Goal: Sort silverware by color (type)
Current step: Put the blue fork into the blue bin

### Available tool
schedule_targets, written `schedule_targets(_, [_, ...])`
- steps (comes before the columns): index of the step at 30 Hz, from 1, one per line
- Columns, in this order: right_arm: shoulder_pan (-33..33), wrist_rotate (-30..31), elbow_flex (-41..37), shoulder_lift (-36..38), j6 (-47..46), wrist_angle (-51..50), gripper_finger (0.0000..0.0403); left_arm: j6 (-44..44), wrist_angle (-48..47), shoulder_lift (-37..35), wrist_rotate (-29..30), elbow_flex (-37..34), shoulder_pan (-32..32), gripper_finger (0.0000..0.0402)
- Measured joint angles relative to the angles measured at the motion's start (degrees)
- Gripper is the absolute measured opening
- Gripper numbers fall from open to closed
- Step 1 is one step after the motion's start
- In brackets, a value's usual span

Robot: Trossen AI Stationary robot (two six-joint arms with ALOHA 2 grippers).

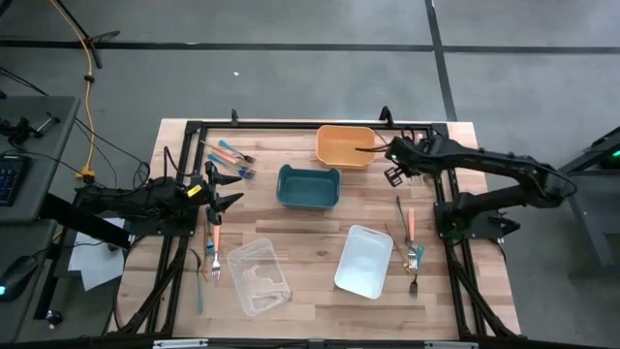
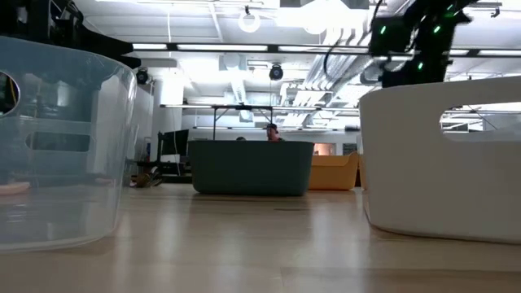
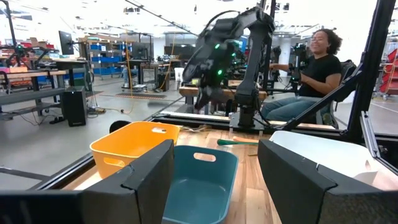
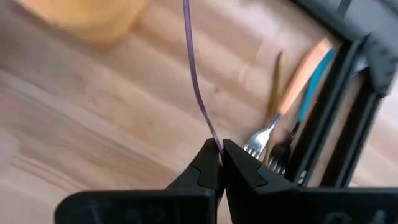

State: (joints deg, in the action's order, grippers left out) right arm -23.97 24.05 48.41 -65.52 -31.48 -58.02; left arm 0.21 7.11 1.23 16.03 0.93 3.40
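Note:
My right gripper (image 1: 388, 153) hangs by the orange bin's (image 1: 345, 145) right end, shut on a thin dark-purple utensil (image 4: 198, 87). The utensil's free end reaches over that bin (image 1: 360, 148). My left gripper (image 1: 225, 191) is open and empty at the table's left. A salmon-handled fork (image 1: 215, 238) lies on the table just near of it. More silverware lies at the far left (image 1: 231, 155) and in a cluster at the right (image 1: 412, 254). Gold, salmon and teal handles (image 4: 297, 79) of that cluster show below my right gripper. My right gripper pinches the dark-purple utensil's thin handle (image 4: 213, 138) between its two fingertips (image 4: 208, 163). The handle runs straight on from the fingers. The utensil is lifted clear of the table, and its free end points toward the orange bin.
A teal bin (image 1: 308, 187) stands mid-table, a white bin (image 1: 363, 260) at the near right and a clear bin (image 1: 259, 277) at the near left. A black frame (image 1: 291, 126) edges the table. A person (image 3: 314, 68) sits beyond the table's right side.

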Motion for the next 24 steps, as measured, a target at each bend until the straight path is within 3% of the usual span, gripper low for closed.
schedule_targets(5, [6.98, 6.85, -3.23, 11.51, -3.09, 3.71, 0.0001, 0.0, 0.02, 0.0, 0.0, 0.0, 0.0, 0.0224])
schedule_targets(10, [13.87, 8.24, -11.65, 22.42, 3.64, 23.03, 0.0001, 0.0, 0.0, 0.01, 0.0, -0.02, 0.0, 0.0224])
schedule_targets(18, [18.71, -5.22, -25.01, 29.31, 16.53, 58.44, 0.0001, 0.0, 0.0, 0.01, 0.0, 0.0, 0.0, 0.0224])
schedule_targets(24, [21.55, -10.16, -27.2, 27.63, 18.92, 68.07, 0.0001, 0.0, 0.0, 0.01, 0.01, -0.02, 0.0, 0.0224])
